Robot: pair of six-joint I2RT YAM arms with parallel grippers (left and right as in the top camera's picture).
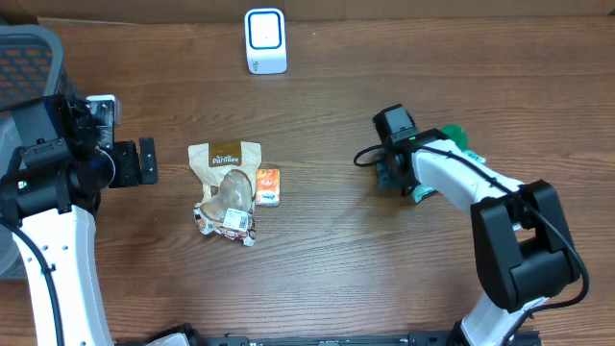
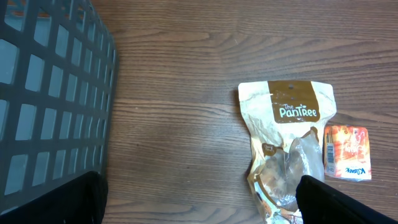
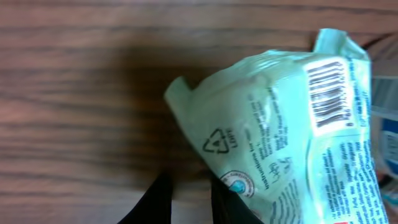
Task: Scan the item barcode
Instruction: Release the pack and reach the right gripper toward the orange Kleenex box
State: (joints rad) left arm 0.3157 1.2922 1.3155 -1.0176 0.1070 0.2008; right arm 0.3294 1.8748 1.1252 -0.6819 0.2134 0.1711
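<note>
A pale green packet [image 3: 280, 143] rests on the table, its barcode [image 3: 328, 93] facing the right wrist camera. My right gripper [image 3: 189, 186] is beside the packet's lower left edge, its dark fingers close together. From overhead the green packet [image 1: 454, 139] shows partly under the right arm, beside that gripper [image 1: 389, 175] at mid-right. The white scanner [image 1: 265, 40] stands at the back centre, well away from it. My left gripper [image 1: 144, 161] is open at the left with nothing in it; in its wrist view the left gripper [image 2: 202, 205] has its fingers wide apart.
A brown and cream Pantree pouch [image 1: 226, 168] lies left of centre, with a small orange packet [image 1: 268, 185] to its right. A dark mesh basket [image 1: 29, 58] sits at the far left.
</note>
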